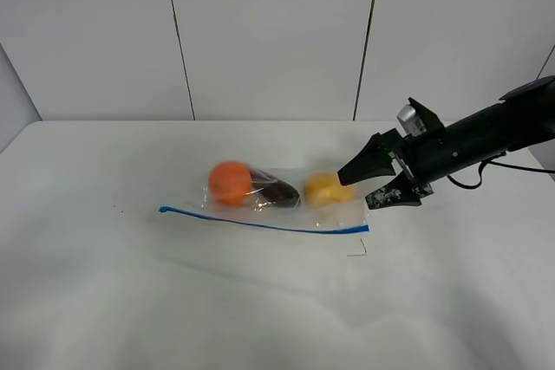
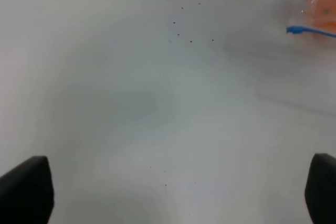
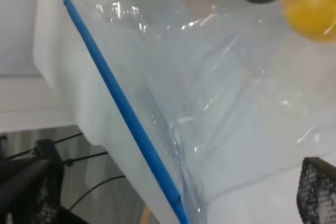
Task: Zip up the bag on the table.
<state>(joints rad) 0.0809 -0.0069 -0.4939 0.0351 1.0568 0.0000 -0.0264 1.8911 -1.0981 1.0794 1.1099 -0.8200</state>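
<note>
The right pincer (image 1: 375, 181) hangs low over the tabletop (image 1: 260, 301) with its two dark fingers spread apart and nothing between them. The bag (image 1: 269, 201) is just beside it, its near end close to the fingertips, though I cannot tell whether they touch the plastic. Nearest the pincer inside the bag is a yellow item (image 1: 323, 188), then a dark purple one (image 1: 276, 190), and farthest an orange one (image 1: 230, 182). The blue zipper strip (image 1: 260, 223) runs along the bag's front edge. The left pincer (image 2: 168, 192) stands wide apart over bare tabletop, well away from the bag's far end.
</note>
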